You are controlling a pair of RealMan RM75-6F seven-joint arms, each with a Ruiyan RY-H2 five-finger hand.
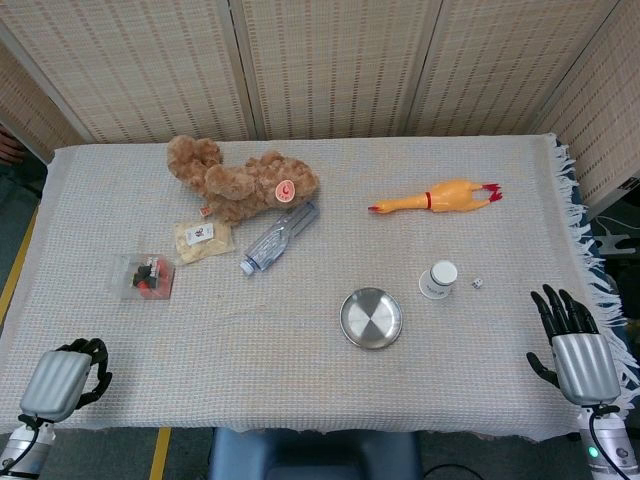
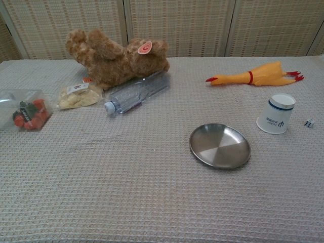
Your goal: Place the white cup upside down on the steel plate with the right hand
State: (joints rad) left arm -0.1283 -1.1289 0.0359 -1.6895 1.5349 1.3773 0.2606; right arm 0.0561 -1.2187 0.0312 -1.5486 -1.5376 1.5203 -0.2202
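Observation:
The white cup (image 1: 438, 279) (image 2: 276, 114) stands on the cloth with its wide mouth down and a blue band near its top, just right of the round steel plate (image 1: 371, 318) (image 2: 220, 146). The plate holds nothing. My right hand (image 1: 572, 343) is held above the table's near right edge, fingers spread and holding nothing, well to the right of and nearer than the cup. My left hand (image 1: 66, 381) is held above the near left corner with its fingers curled in on nothing. Neither hand shows in the chest view.
A small die (image 1: 477, 283) (image 2: 308, 123) lies right of the cup. Behind it lies a yellow rubber chicken (image 1: 440, 197) (image 2: 255, 75). A teddy bear (image 1: 240, 178), a plastic bottle (image 1: 280, 237), a snack packet (image 1: 203, 240) and a clear box (image 1: 146, 277) occupy the left half.

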